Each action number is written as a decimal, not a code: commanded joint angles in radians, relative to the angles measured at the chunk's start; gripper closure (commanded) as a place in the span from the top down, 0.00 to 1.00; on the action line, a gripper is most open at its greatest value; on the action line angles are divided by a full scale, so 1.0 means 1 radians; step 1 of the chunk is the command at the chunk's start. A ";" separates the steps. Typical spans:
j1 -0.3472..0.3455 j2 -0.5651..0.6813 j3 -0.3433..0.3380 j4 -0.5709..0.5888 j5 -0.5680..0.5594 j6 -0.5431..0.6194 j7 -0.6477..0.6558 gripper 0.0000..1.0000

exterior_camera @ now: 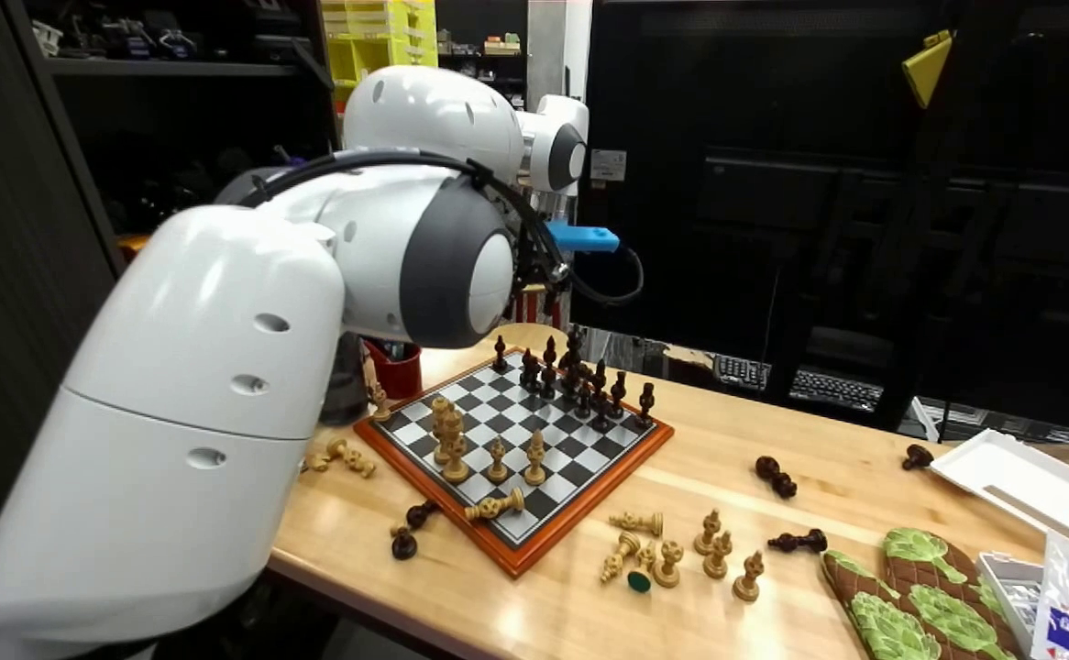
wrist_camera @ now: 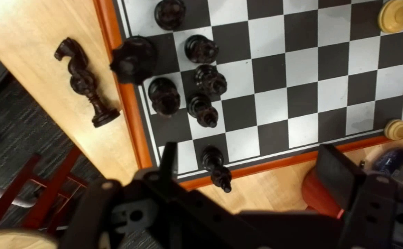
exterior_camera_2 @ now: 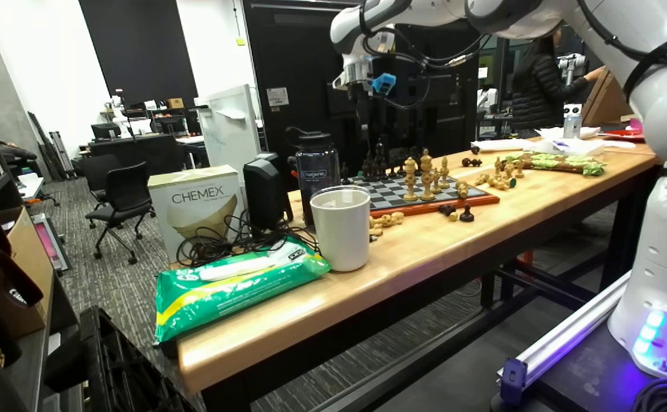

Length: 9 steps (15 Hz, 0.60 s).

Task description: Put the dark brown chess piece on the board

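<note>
Hovering above the board (wrist_camera: 272,106) with a wide-spread, empty gripper (wrist_camera: 251,155); probably at the pick-up step, after the dark knight (wrist_camera: 82,84), flat beside the board, below the gripper and off sideways; next, slide across, descend, pinch, carry over.

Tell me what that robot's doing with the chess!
The white robot arm isn't handling anything: its jaws hang open and empty near the square chequered wooden-framed chessboard. Several glossy dark brown chess pieces stand on it; a dark brown horse-headed chess piece lies on its side beside it on the light wooden table. The job is putting a dark brown one on the board.
</note>
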<state>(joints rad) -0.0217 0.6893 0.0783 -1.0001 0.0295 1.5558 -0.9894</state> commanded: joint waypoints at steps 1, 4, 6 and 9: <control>0.010 0.099 -0.007 0.148 -0.026 -0.019 -0.014 1.00; 0.010 0.155 -0.010 0.214 -0.031 -0.003 -0.005 1.00; 0.015 0.185 -0.014 0.252 -0.037 0.019 0.004 1.00; 0.026 0.221 -0.020 0.303 -0.058 0.038 0.007 1.00</control>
<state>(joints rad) -0.0169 0.8620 0.0728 -0.7859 0.0006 1.5860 -0.9894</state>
